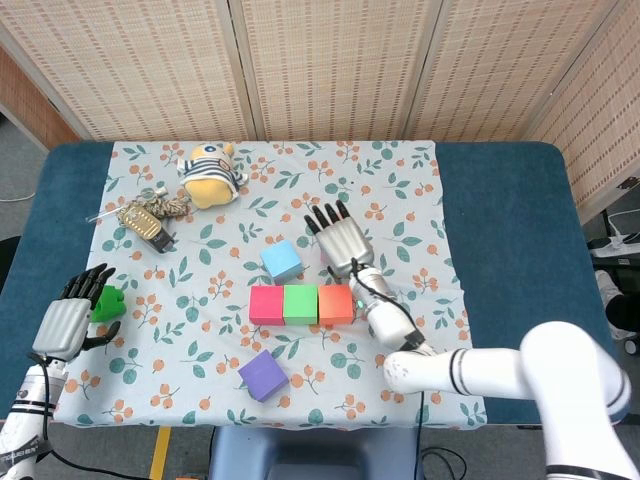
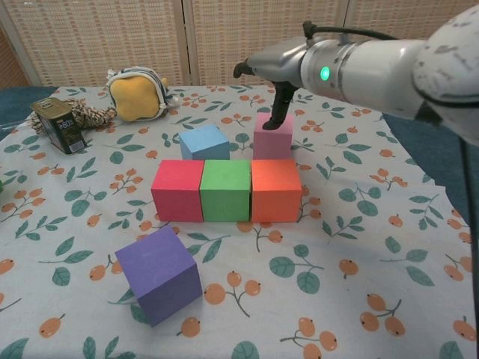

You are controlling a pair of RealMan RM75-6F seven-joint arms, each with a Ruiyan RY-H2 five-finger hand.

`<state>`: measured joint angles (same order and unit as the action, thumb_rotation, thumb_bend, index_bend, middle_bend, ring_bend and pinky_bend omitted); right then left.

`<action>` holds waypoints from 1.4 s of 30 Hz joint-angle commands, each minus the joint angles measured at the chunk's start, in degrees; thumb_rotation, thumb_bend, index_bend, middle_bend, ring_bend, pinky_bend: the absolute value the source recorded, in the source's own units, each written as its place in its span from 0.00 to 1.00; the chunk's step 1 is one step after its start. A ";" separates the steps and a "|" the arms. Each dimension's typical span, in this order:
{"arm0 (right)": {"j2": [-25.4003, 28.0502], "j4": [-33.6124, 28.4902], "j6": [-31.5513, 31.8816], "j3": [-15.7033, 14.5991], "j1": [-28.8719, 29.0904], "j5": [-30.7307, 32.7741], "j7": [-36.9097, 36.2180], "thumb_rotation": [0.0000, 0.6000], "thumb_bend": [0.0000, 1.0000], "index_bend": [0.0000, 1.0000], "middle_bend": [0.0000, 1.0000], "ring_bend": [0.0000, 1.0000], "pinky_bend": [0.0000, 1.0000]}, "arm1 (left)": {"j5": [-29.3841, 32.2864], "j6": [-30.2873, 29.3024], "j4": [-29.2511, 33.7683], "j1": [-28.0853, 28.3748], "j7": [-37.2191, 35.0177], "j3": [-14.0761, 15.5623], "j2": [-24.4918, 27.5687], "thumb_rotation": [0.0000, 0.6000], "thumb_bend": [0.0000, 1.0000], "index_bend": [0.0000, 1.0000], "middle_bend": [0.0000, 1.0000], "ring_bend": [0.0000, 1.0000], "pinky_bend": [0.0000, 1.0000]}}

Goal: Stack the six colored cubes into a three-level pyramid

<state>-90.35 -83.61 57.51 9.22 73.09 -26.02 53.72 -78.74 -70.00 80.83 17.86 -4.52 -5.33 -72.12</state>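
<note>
A red cube [image 2: 177, 191], a green cube [image 2: 225, 190] and an orange cube [image 2: 276, 189] stand touching in one row on the floral cloth. Behind that row sit a blue cube [image 2: 204, 142] and a pink cube [image 2: 273, 136]. A purple cube [image 2: 159, 273] lies alone at the front left. My right hand [image 1: 340, 236] hovers spread over the pink cube and hides most of it in the head view; the chest view shows its thumb [image 2: 279, 111] hanging down to the cube's top. My left hand [image 1: 70, 318] stays at the table's left edge, holding nothing.
A small green object [image 1: 108, 303] lies right beside my left hand. A yellow plush toy [image 1: 211, 172] and a tin can [image 2: 60, 126] with rope sit at the back left. The blue table [image 1: 510, 230] extends past the cloth on the right.
</note>
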 commanded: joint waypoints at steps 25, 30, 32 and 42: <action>-21.77 31.95 -12.77 6.41 9.06 4.31 0.12 0.97 0.26 0.62 0.08 0.00 0.08 | 3.65 0.47 -1.40 -0.29 0.13 -1.69 0.34 1.00 0.35 0.00 0.00 0.00 0.11; -22.17 31.75 -8.13 7.88 8.08 0.07 -2.38 1.00 0.29 0.73 0.18 0.00 0.16 | 3.53 0.39 -1.27 -0.34 0.30 -1.59 0.35 1.00 0.35 0.00 0.00 0.00 0.11; -21.48 30.59 -6.96 8.37 7.58 -0.76 -2.59 1.00 0.29 0.75 0.19 0.00 0.17 | 3.42 0.38 -1.24 -0.32 0.42 -1.54 0.30 1.00 0.35 0.00 0.00 0.00 0.11; -6.29 11.25 -8.17 8.95 1.86 -5.75 -6.17 1.00 0.37 0.66 0.19 0.00 0.17 | 3.39 0.67 -1.04 -0.10 1.80 -1.28 -0.20 1.00 0.35 0.00 0.00 0.00 0.11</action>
<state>-102.17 -66.46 50.47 18.62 77.27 -29.61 48.72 -75.38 -69.39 79.80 17.73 -2.80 -6.62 -72.27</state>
